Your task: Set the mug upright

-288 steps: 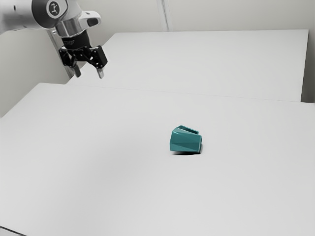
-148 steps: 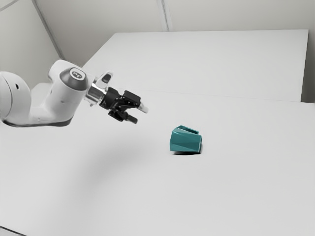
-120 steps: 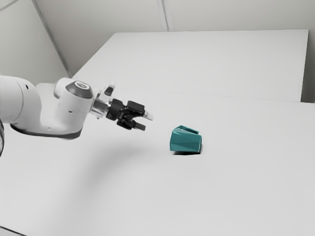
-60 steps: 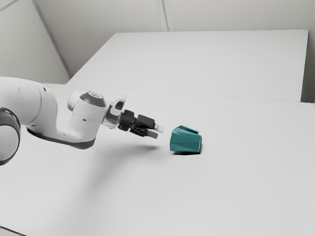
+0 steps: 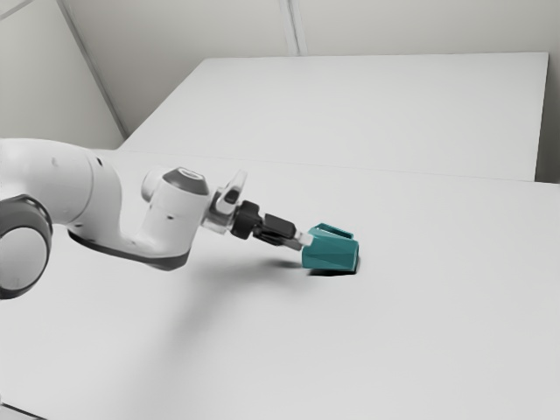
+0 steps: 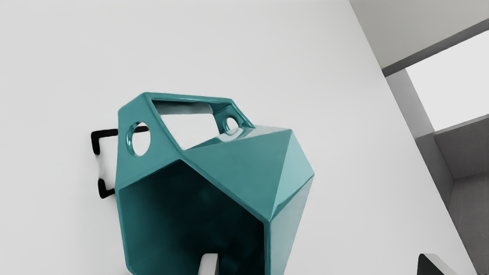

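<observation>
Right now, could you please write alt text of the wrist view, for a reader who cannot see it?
A teal, faceted mug with a pierced handle lies on its side on a pale table, its open mouth toward the camera. The gripper is open: one fingertip in front of or inside the mouth, the other beside the mug.

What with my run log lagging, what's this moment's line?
Faceted teal mug: on its side; gripper: open, one fingertip at mug's mouth; grasp: none

We find the mug (image 6: 248, 164) cropped by the wrist view's edge, and the arm (image 5: 166, 227) by the exterior view's left edge.
</observation>
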You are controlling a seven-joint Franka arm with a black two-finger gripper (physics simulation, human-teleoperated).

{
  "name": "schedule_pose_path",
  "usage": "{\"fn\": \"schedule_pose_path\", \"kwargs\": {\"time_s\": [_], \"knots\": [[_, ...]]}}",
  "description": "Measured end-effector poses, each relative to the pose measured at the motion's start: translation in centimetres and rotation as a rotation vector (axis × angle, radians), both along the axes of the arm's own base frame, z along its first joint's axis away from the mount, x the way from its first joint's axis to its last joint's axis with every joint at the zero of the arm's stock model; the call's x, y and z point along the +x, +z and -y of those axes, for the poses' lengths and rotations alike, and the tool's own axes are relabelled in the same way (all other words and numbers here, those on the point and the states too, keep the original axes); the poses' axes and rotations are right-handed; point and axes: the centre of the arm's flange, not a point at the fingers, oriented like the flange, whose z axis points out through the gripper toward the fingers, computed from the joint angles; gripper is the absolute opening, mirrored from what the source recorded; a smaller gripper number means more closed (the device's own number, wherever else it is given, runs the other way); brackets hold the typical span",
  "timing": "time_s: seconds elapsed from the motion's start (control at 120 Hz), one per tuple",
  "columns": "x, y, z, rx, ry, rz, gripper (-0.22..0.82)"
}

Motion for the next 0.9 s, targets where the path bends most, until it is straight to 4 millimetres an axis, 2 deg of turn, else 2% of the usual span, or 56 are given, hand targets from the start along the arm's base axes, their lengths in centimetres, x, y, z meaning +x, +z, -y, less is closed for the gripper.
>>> {"fn": "schedule_pose_path", "kwargs": {"time_s": [0.433, 0.683, 0.767, 0.9], "knots": [[1.0, -1.8, 2.1, -0.003, -0.044, 0.027, 0.56], [1.4, -2.1, 3.3, -0.008, -0.064, 0.042, 0.56], [1.4, -2.4, 3.4, -0.011, -0.062, 0.042, 0.52], [1.4, -2.6, 3.6, -0.011, -0.057, 0.044, 0.40]]}}
